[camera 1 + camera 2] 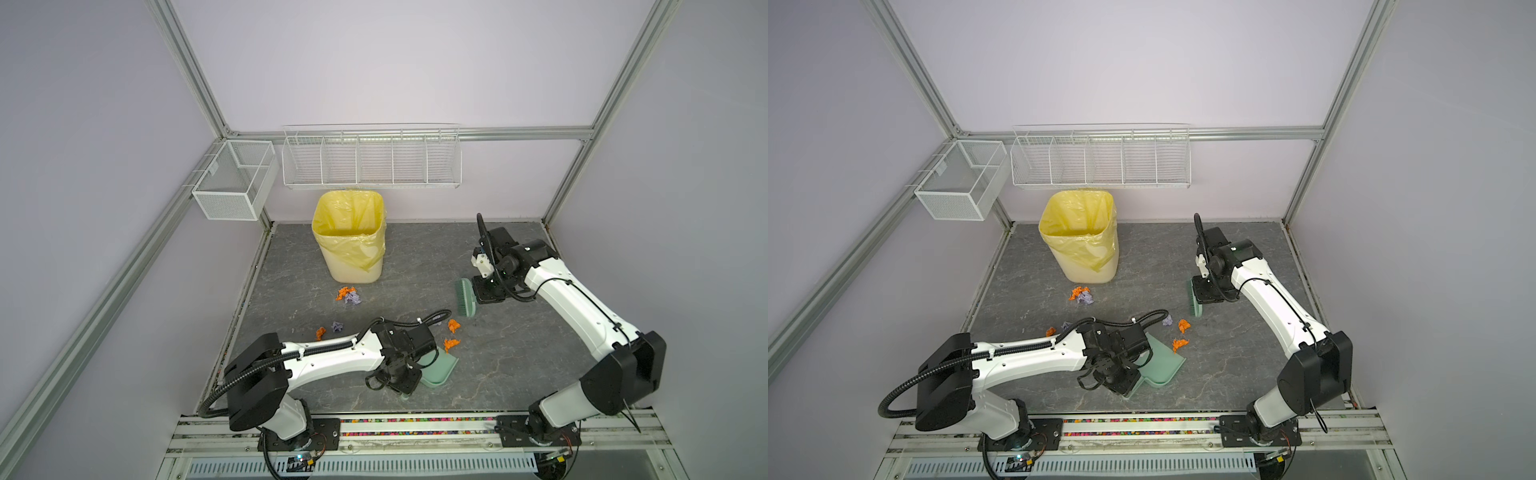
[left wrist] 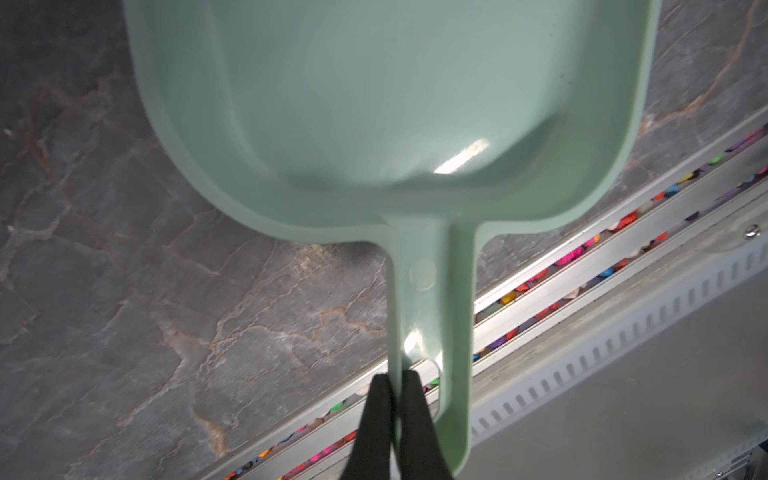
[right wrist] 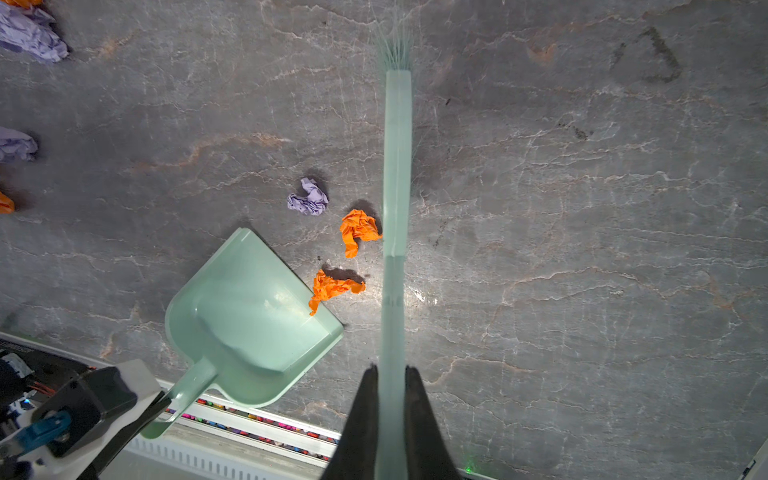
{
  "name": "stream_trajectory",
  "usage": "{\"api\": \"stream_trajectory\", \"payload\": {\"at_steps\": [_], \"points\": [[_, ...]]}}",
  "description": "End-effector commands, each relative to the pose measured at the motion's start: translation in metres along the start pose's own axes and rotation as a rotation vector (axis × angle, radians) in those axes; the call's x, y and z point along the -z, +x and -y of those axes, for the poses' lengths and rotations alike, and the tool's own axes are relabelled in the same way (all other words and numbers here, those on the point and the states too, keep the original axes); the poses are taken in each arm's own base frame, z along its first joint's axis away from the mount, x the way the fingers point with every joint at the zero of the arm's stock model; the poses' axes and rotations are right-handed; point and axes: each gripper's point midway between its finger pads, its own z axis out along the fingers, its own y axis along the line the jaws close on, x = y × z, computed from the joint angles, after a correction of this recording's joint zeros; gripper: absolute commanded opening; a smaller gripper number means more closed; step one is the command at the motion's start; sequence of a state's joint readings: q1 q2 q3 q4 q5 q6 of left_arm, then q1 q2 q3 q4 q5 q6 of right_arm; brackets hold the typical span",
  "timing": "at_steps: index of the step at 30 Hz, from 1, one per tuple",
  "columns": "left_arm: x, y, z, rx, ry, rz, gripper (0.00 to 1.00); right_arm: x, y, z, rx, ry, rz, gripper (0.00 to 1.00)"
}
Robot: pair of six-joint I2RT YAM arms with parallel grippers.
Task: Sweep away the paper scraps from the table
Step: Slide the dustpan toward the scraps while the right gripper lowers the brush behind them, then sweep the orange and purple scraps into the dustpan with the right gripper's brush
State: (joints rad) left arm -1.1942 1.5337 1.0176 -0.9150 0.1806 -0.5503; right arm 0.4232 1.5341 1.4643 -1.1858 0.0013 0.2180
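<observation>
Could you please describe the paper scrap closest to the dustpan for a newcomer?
On the dark table, find the green dustpan. The orange wad at its open lip is it; the neighbouring orange wad lies farther off.

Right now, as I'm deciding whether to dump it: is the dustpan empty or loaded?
Practically empty: the dustpan has a bare basin in both wrist views, and one orange scrap only touches its front lip.

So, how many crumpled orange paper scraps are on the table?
4 orange scraps: one by the yellow-lined bin, one beside the left arm, two near the pale green dustpan's mouth. The arm may hide others.
</observation>
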Motion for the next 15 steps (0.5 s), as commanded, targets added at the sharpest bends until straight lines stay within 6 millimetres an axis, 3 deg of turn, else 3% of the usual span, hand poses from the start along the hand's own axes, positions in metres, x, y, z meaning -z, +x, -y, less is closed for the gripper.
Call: {"api": "stream_trajectory", "payload": {"at_steps": [1,10,15], "points": [[0.004,-0.013,0.005,0.031,0.037,0.032,0.00,-0.005,0.008,-0.007,0.040,-0.021,-0.027,0.07],[-0.001,-0.025,-0.013,0.052,0.005,0.012,0.00,-0.002,0.031,-0.023,0.072,-0.063,-0.037,0.07],[-0.005,-0.031,-0.010,0.045,0.023,0.001,0.00,0.006,0.047,-0.047,0.101,-0.170,-0.052,0.07]]}}
